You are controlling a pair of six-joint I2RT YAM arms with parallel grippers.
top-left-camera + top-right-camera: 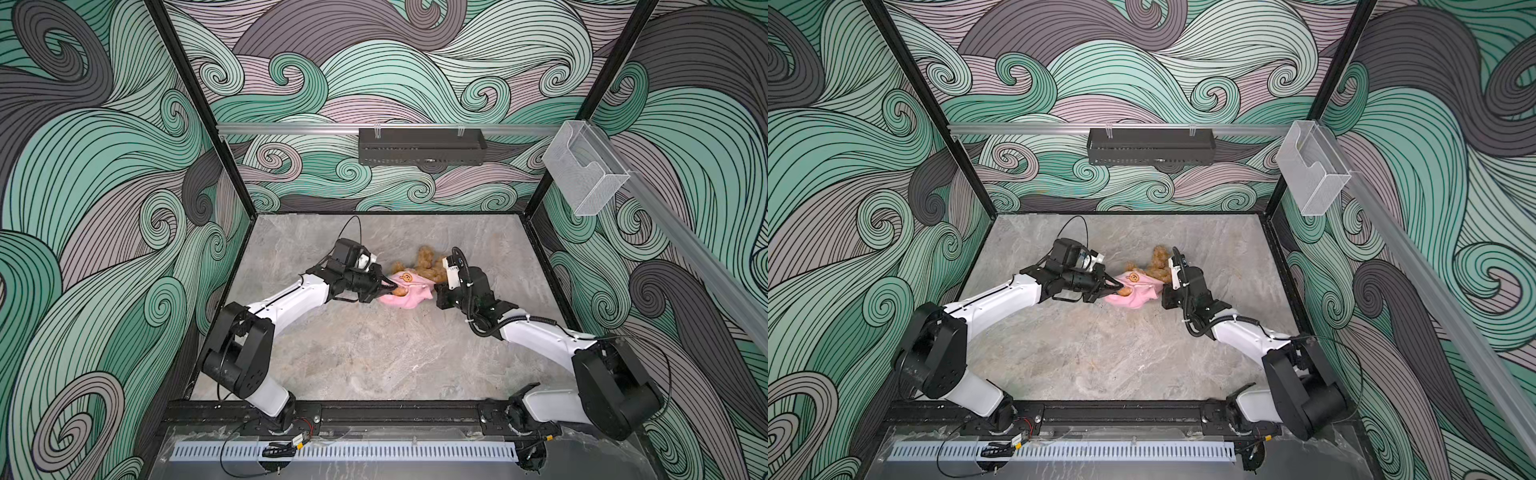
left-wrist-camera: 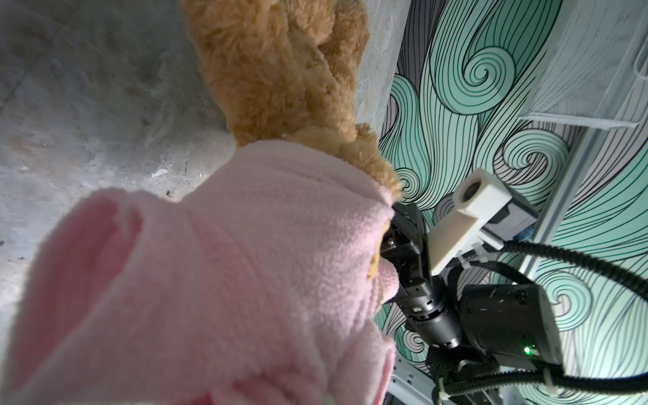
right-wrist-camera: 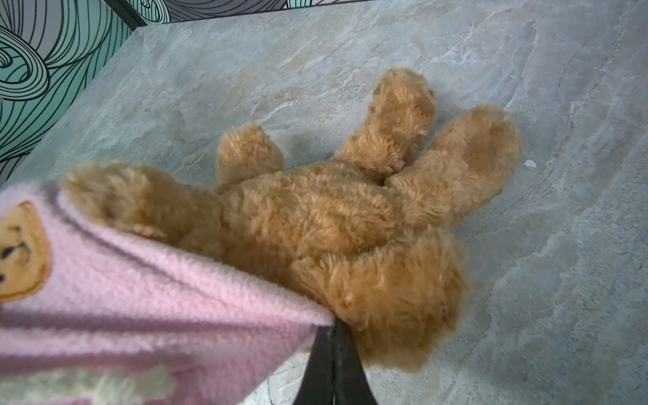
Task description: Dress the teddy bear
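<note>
Pink garment (image 3: 150, 301) stretched left-right, left gripper (image 1: 390, 286) and right gripper (image 3: 333, 326) each clamped on an edge; teddy bear (image 1: 430, 269) mid-table, upper body under it, legs pointing far, so I'd pull farward.

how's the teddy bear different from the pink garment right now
The teddy bear is golden-brown with long shaggy fur; the pink garment is short fleece with an orange bear-face patch. The teddy bear is stuffed and bulky; the pink garment is thin cloth, pulled taut. The left gripper and right gripper are shut on the pink garment's edges, not on the teddy bear. Both are soft and lie together mid-table.
</note>
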